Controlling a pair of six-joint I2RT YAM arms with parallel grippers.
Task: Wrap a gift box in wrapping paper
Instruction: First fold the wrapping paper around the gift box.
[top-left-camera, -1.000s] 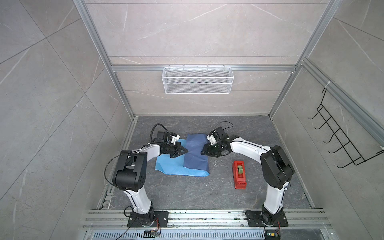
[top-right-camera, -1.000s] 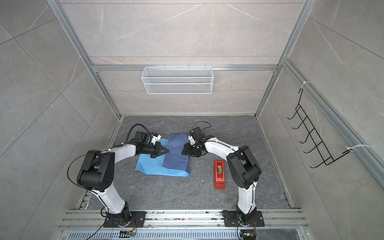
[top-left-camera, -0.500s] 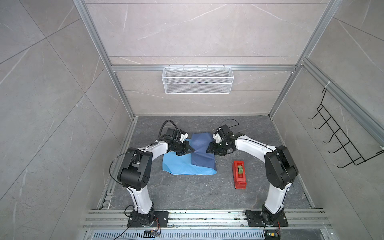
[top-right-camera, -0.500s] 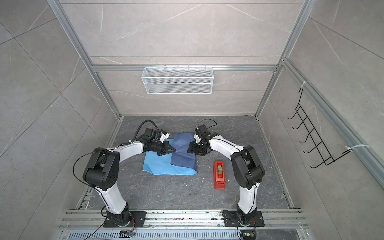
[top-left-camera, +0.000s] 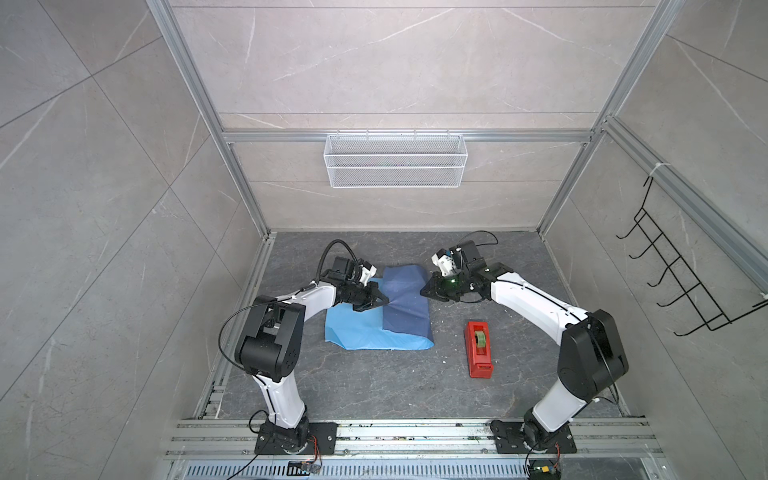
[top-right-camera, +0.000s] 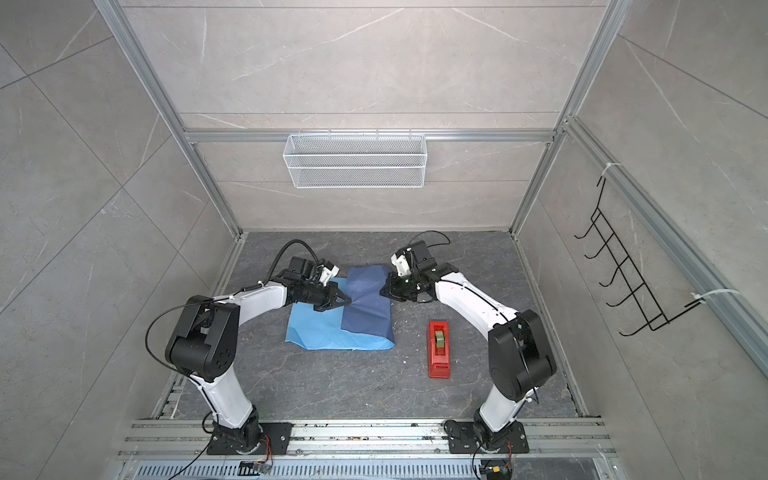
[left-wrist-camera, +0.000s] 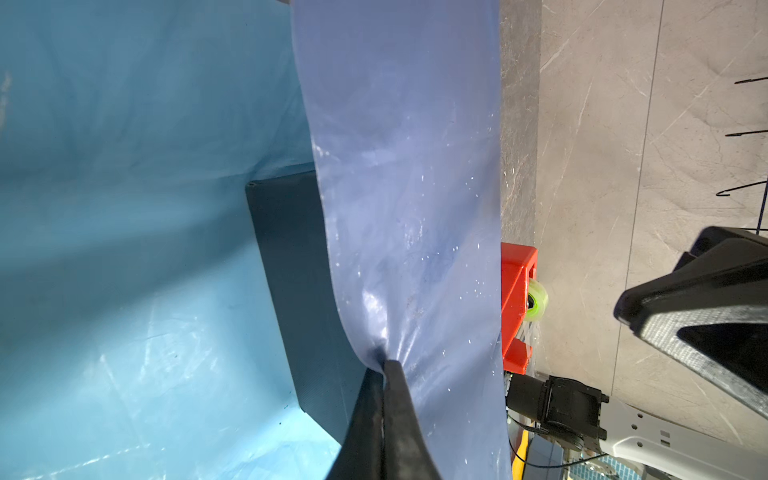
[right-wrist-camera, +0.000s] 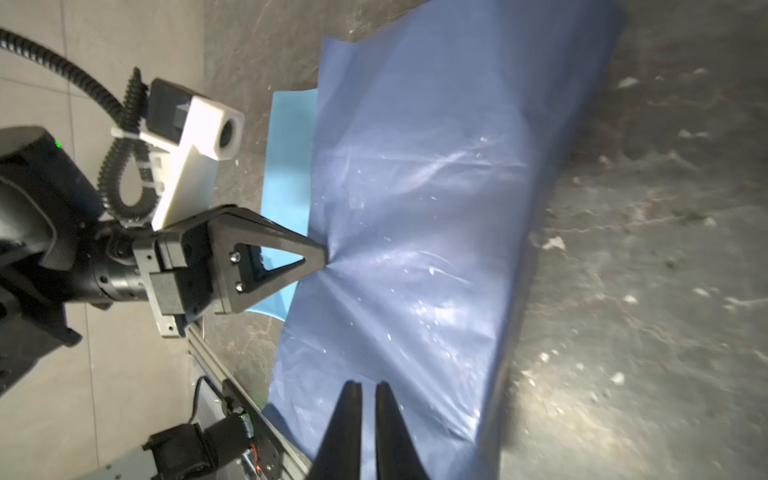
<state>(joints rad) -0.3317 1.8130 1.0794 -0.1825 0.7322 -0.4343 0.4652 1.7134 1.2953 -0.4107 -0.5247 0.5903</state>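
Both arms and the paper bundle have slid toward the right arm's side since a second ago, and the right claw, parted then, has drawn closed.

Nearest the arm bases on the grey surface (top-left-camera: 374, 386) lies the red tape dispenser (top-left-camera: 480, 347), on the right arm's side and apart from the paper. Beyond it the wrapping paper (top-left-camera: 399, 316) lies creased. Its light blue face is up toward the left arm, and a darker blue flap is folded over the top. In both top views the flap hides what it covers. The left wrist view shows the gift box (left-wrist-camera: 291, 270), dark and matte, resting on the light blue face with the flap draped over it.

The left claw (top-left-camera: 384, 300) is clenched on the flap's edge, and the paper puckers at its tips. The right claw (top-left-camera: 424, 290) sits at the flap's opposite edge. Its fingers (right-wrist-camera: 351, 399) are drawn almost together, with only a slit between them. Whether they pinch any paper cannot be told. Farthest back, a white wire basket (top-left-camera: 395, 166) hangs on the rear wall.
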